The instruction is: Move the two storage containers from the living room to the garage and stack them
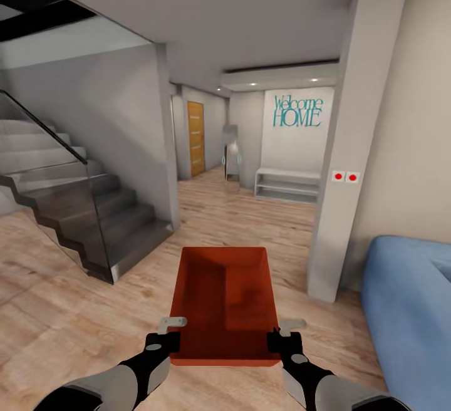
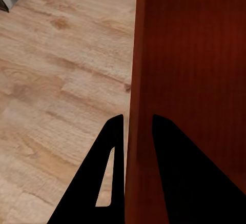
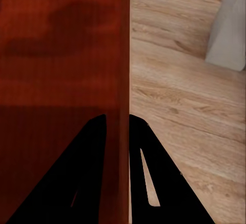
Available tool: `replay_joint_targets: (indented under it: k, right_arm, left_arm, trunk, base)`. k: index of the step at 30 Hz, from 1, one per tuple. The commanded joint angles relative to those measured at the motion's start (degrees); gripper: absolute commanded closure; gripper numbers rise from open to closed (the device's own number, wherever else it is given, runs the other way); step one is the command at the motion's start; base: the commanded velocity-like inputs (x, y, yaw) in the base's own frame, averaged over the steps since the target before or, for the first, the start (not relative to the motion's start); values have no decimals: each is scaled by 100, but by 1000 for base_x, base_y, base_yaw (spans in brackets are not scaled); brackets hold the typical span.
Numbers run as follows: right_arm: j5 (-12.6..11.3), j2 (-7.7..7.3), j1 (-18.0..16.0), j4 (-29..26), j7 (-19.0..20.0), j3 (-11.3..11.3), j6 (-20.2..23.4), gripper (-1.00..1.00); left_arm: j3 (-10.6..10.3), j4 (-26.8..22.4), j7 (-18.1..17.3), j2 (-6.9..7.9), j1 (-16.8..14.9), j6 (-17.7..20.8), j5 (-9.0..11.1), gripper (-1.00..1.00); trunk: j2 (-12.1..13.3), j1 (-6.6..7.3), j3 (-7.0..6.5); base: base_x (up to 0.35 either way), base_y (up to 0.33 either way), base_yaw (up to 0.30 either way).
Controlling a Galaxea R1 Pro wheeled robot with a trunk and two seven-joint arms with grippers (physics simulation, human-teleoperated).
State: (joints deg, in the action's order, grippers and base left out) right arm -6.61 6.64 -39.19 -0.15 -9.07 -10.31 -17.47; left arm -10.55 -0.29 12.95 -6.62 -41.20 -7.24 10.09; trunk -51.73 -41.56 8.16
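Container (image 1: 225,301) between left hand (image 1: 170,334), right hand (image 1: 283,334)

Evenly and softly lit throughout, bright without glare. Small ceiling spotlights (image 1: 283,83) glowing at 12 o'clock over the far hallway. Darkest under the upper landing at 10 o'clock. Faint mottled shadow across the inside of the storage container (image 1: 227,298). Wide-angle stretch toward the edges, with the pillar (image 1: 351,148) leaning. Slightly soft, low-detail rendering; wrist-view fingers (image 2: 177,183) pure black silhouettes.
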Motion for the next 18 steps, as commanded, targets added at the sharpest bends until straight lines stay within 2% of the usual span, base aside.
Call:
replay_joint_targets:
  k: [1,18]
  right_arm:
    - [-60,2,-8,-12,-16,316,-227,100]
    - [-60,1,-9,-12,-16,316,-221,100]
  left_arm:
    - [290,21,50,117,-2,-23,107,100]
    - [290,21,50,117,-2,-16,107,100]
  trunk:
    - [-6,-4,9]
    - [-6,-4,9]
  base:
    - [321,0,0]
    - [321,0,0]
